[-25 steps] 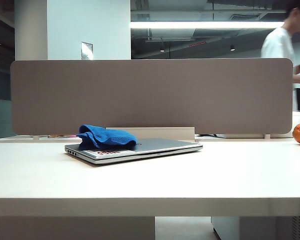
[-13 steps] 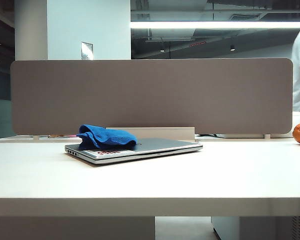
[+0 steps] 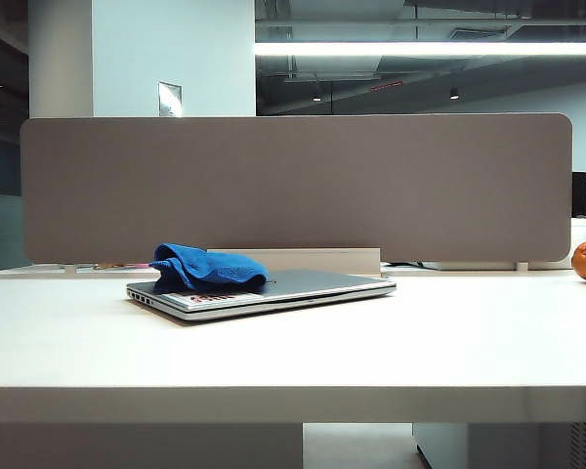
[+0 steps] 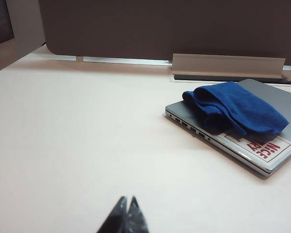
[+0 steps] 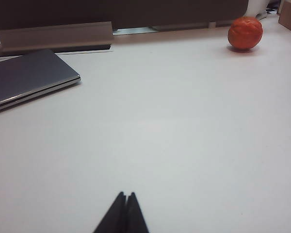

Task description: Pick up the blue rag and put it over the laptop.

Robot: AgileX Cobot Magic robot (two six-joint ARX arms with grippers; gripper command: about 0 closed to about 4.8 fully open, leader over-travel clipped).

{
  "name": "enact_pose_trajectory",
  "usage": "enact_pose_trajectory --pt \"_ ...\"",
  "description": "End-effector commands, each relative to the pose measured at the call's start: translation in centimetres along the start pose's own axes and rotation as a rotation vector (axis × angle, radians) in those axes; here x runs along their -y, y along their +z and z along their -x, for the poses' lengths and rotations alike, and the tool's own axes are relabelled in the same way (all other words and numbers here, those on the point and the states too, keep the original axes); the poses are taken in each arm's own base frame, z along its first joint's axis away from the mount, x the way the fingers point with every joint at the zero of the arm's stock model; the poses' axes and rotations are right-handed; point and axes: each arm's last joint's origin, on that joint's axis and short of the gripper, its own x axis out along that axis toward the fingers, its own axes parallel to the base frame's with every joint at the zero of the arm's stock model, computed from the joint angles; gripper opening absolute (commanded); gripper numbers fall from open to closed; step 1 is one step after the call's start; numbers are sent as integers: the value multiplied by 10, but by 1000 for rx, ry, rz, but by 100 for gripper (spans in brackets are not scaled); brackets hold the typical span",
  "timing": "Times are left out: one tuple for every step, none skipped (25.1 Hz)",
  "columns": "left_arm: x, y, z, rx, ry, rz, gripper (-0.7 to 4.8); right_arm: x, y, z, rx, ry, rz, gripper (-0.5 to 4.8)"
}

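Lying bunched in a soft heap, the bright royal-blue fuzzy rag rests on the left part of the lid of the thin silver-grey closed laptop, partly covering a white sticker with red lettering near that corner. The laptop sits flat on the pale, smooth table, in front of a wide grey-brown partition panel, with a round orange fruit well apart at the table's right side. Both black claws, the left gripper and the right gripper, hover well above table height with fingertips pressed together, holding nothing, well short of the laptop.
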Motion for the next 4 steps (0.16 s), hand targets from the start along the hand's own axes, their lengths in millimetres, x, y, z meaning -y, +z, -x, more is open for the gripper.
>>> enact_pose_trajectory --pt "0 2 0 8 -7 -4 -6 0 -1 0 8 0 3 0" --pt "0 2 0 8 -7 -4 -6 0 -1 0 8 0 3 0" --pt "0 2 0 8 -7 -4 -6 0 -1 0 8 0 3 -1" --pt "0 2 0 8 -7 -4 -6 0 -1 0 8 0 3 0"
